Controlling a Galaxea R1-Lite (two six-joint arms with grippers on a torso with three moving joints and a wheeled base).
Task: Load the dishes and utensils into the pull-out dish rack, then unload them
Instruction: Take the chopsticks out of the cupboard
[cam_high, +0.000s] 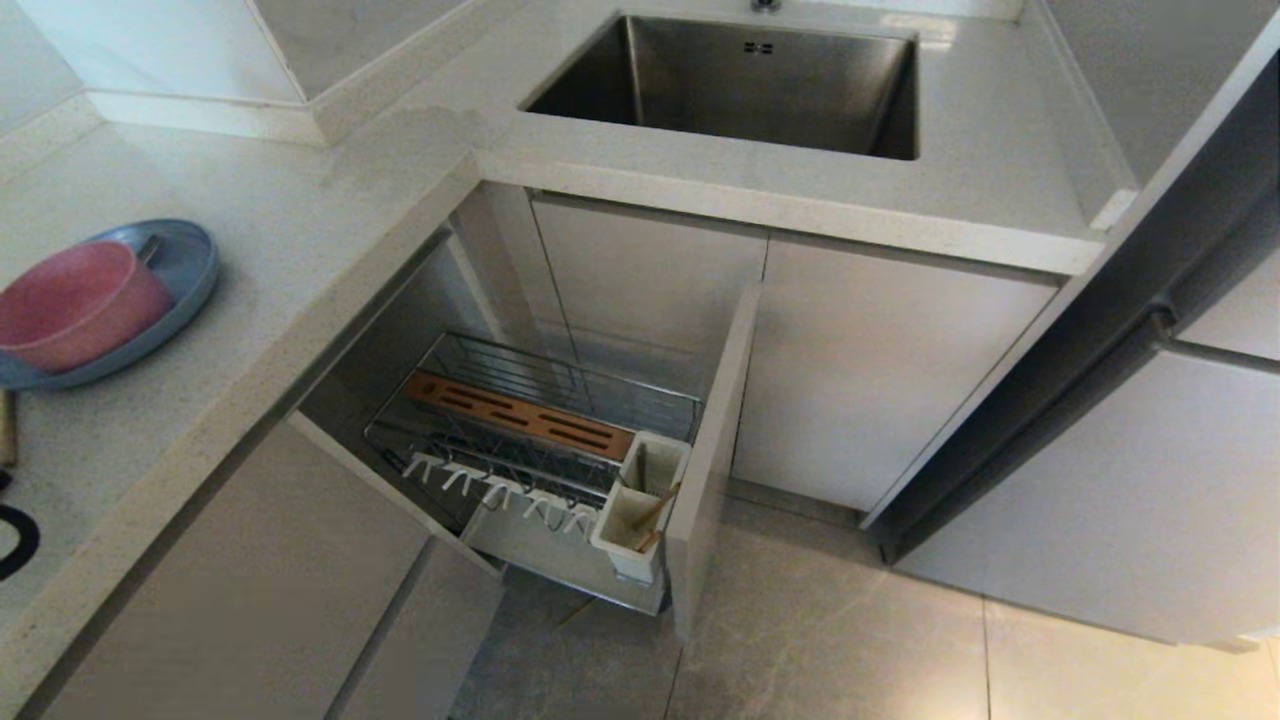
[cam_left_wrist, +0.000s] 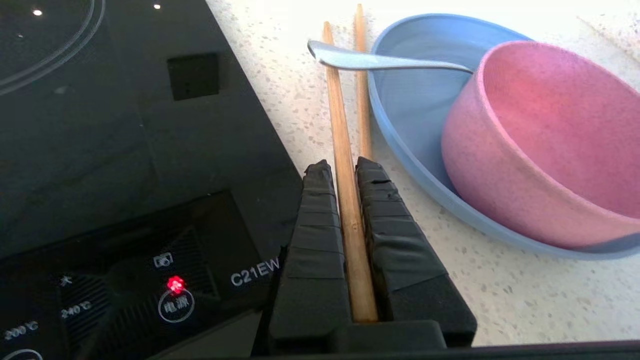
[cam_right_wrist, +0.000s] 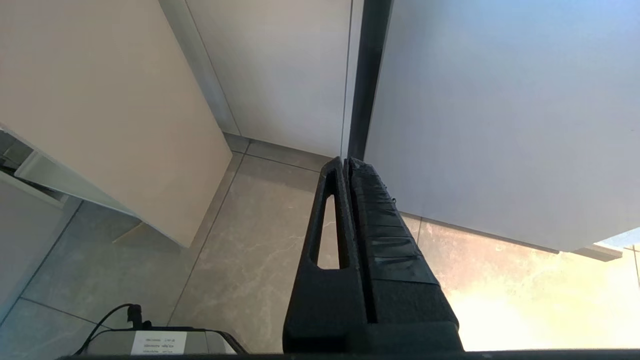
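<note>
Between my left gripper's (cam_left_wrist: 340, 167) nearly closed jaws sits one wooden chopstick (cam_left_wrist: 345, 150), clamped on the speckled counter (cam_left_wrist: 525, 295) beside the light-blue plate (cam_left_wrist: 410, 100) holding the pink bowl (cam_left_wrist: 545, 145). A second chopstick (cam_left_wrist: 362, 85) lies alongside, both under the spoon's (cam_left_wrist: 370, 59) handle. My right gripper (cam_right_wrist: 348, 162) hangs pressed together over floor tiles; the spoon's head hides behind the bowl.

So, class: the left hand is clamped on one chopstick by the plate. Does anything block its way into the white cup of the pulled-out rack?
Nothing visible does. The left hand grips one chopstick on the counter; the rack stands pulled out, its cup open on top, one stick already inside.
</note>
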